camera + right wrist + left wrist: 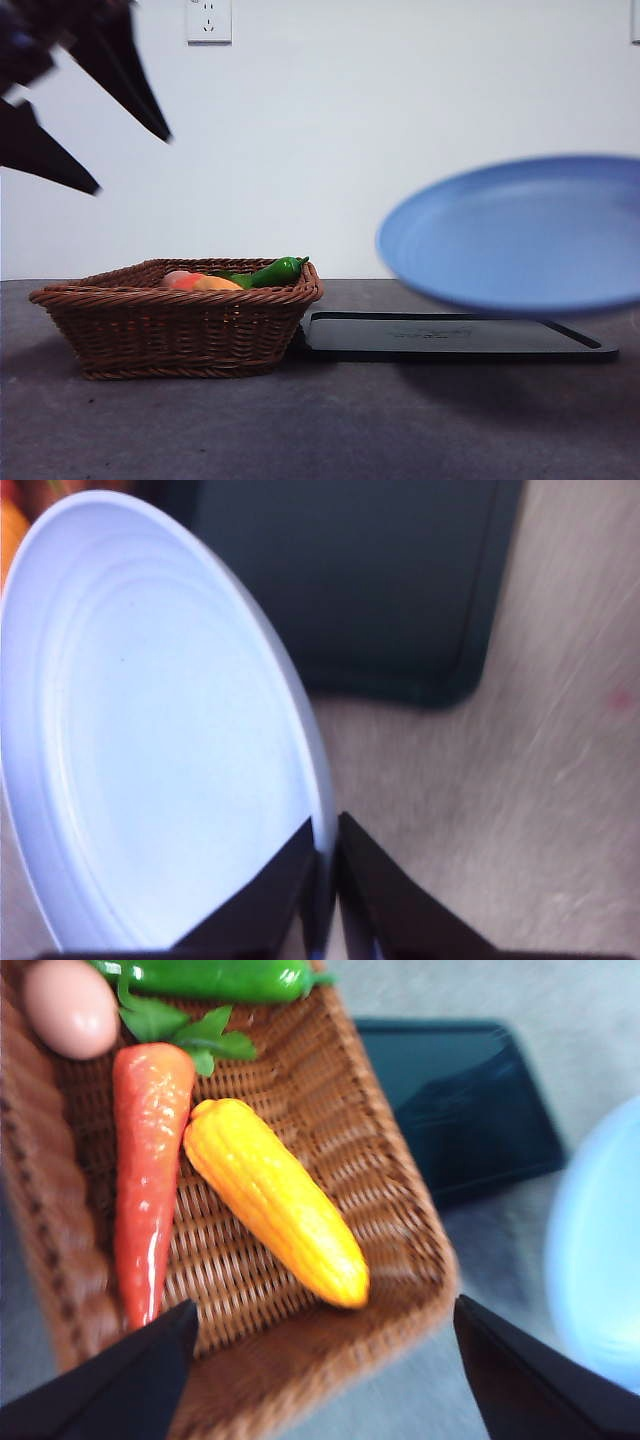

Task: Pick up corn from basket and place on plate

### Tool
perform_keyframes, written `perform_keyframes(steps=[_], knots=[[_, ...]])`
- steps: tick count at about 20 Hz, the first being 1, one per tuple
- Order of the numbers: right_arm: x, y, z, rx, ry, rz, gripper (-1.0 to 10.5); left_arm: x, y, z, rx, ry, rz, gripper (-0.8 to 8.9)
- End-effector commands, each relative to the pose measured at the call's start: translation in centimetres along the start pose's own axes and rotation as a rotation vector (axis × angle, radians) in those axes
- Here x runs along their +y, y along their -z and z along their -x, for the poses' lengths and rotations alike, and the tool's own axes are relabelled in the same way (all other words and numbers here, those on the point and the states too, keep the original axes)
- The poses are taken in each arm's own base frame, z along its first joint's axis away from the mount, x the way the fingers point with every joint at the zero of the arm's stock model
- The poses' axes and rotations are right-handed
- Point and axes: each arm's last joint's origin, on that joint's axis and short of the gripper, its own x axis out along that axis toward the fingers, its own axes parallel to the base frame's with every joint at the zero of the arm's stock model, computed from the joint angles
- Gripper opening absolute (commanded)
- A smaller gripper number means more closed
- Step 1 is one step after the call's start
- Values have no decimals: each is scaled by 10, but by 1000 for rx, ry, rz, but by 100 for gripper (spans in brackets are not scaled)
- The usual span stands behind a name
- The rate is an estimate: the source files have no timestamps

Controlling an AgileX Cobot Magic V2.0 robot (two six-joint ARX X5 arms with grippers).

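Observation:
The corn (pixel 272 1198), an orange-yellow bumpy cob, lies in the brown wicker basket (pixel 400 1210) beside an orange-red carrot (pixel 145 1170). In the front view only a sliver of the corn (pixel 215 284) shows above the basket (pixel 175 320) rim. My left gripper (pixel 320 1360) hovers open above the basket's near side, its jaws wide apart; it shows as black tips at the upper left (pixel 85 95). My right gripper (pixel 326 880) is shut on the rim of the light-blue plate (pixel 150 730), which hangs tilted in the air at the right (pixel 520 235).
A flat black tray (pixel 455 335) lies on the grey table right of the basket, under the raised plate. A green pepper (pixel 275 271) and a pinkish egg (pixel 70 1005) also sit in the basket. A wall socket (pixel 208 20) is behind.

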Motion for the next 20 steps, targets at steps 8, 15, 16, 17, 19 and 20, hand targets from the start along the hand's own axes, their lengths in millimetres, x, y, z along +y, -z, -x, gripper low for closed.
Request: perform_keyframes(steps=[8, 15, 16, 17, 19, 20], knots=[[14, -11, 31, -114, -17, 39, 2, -11, -33, -110, 237, -142, 30, 416], [15, -11, 31, -111, -22, 63, 2, -13, -32, -155, 313, -180, 57, 415], [15, -11, 31, -111, -22, 66, 2, -11, -30, -158, 321, -193, 60, 403], [15, -11, 31, -111, -22, 66, 2, -10, -29, -159, 328, -207, 60, 375], [14, -11, 31, -111, -21, 73, 2, -10, -28, -160, 331, -207, 59, 318], [14, -11, 31, -111, -21, 74, 2, -10, -28, -160, 331, -207, 59, 288]])
